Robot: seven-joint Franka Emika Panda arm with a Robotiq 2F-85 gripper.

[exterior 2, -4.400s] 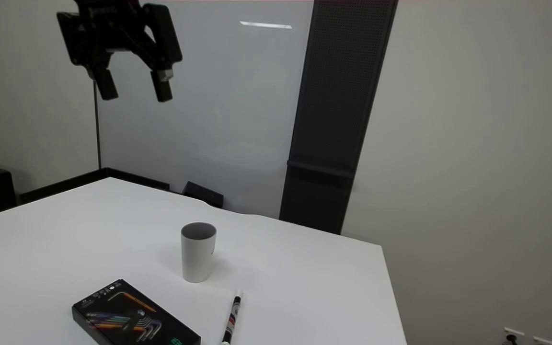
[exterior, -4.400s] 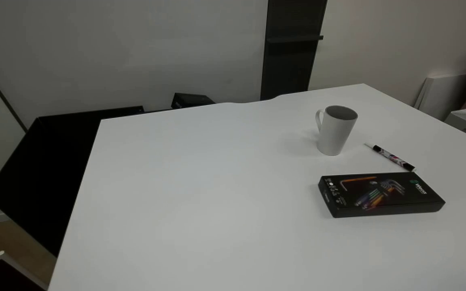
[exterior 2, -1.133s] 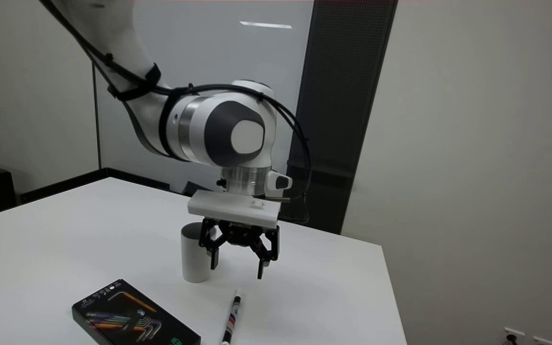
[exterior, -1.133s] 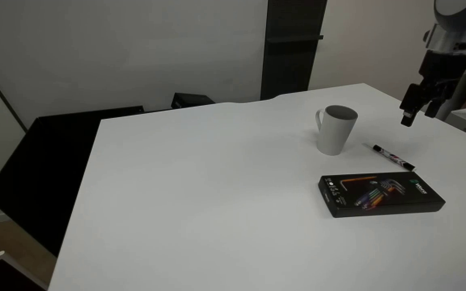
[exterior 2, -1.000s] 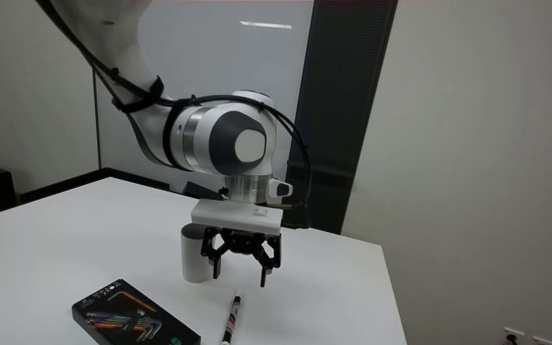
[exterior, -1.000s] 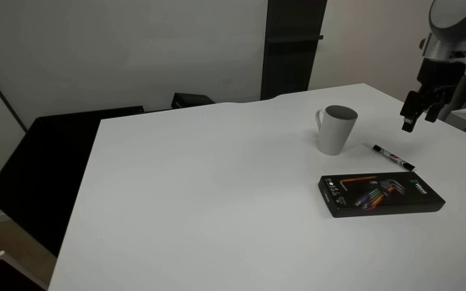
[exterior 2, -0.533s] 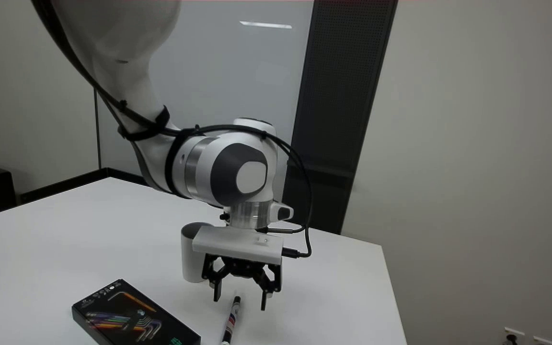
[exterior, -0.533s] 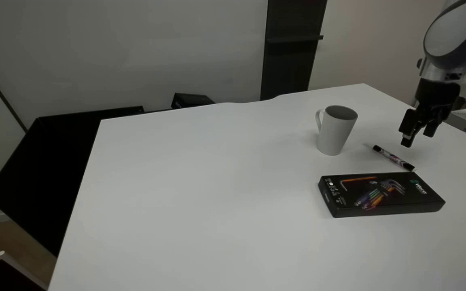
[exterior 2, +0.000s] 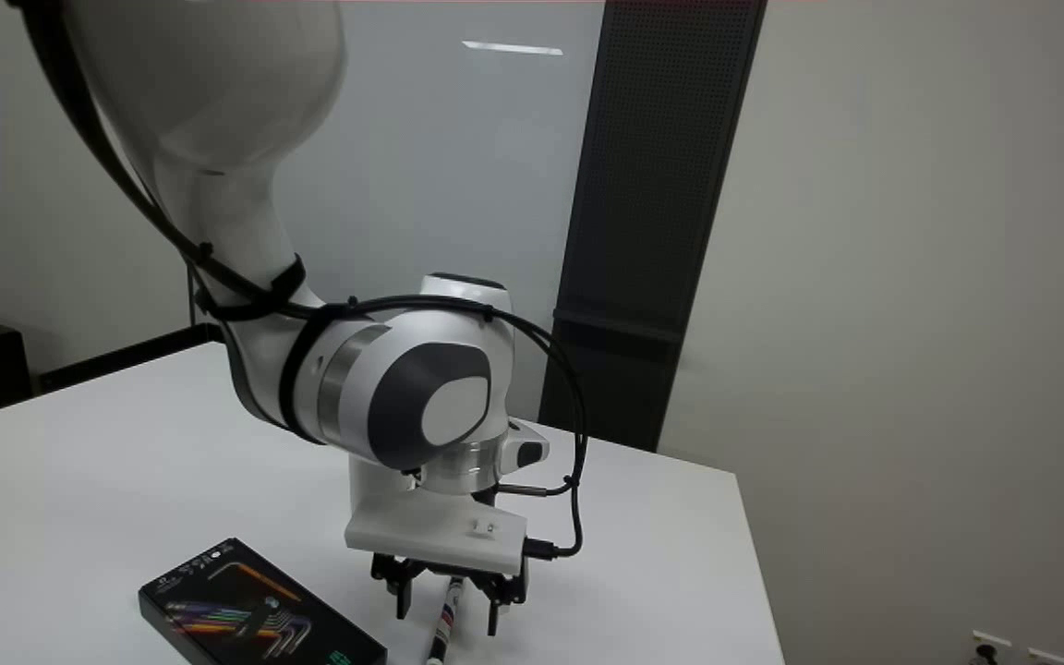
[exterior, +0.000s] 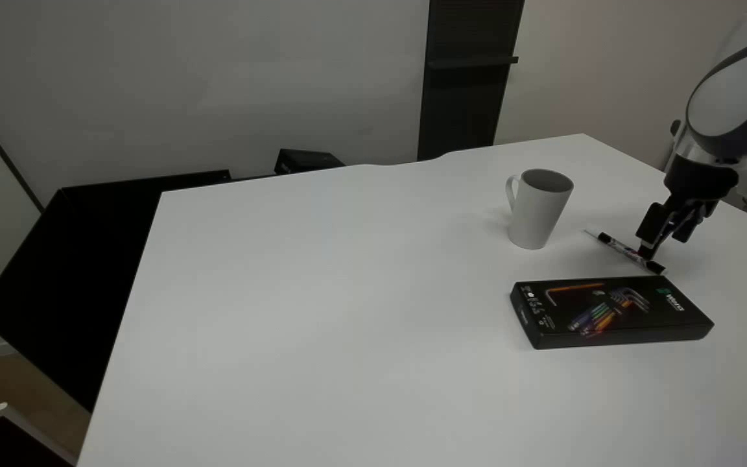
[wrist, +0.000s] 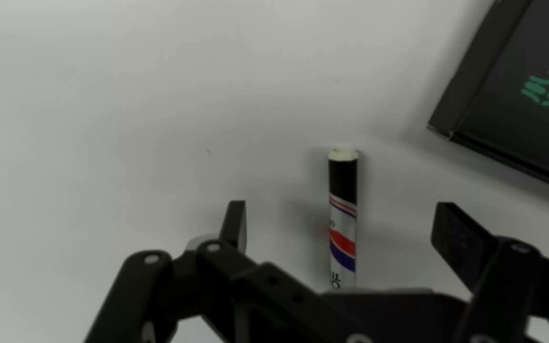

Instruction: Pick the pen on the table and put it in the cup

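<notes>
Pen [wrist: 343,214] lies flat on desk [exterior: 321,337], btwn the spread fingers [wrist: 455,238] of the claw [wrist: 340,225], w/ visible gap each side in wrist view; rest of barrel hidden behind claw body. Barrel: white end, blk band, red + blue stripes. Claw points down, fingers wide apart, tips low over desk; can't tell if they touch surface. In an exterior view one fingertip overlaps pen, but wrist view shows them apart. Flat blk box [exterior: 610,314] just beside pen's white end, not touching, "Wera" lettering + coloured hex keys printed on top. Cup [exterior: 537,214] upright on desk near pen's thin light tip, handle turned away from pen, inside dk grey; in an exterior view mostly hidden by arm [exterior 2: 444,411]. Arm white w/ dk grey joint cover, blk cable [exterior 2: 421,301] strapped along it. Bkgd: pale wall [exterior 2: 911,323], tall dk panel [exterior 2: 661,185], socket [exterior 2: 991,638] low on wall.
</notes>
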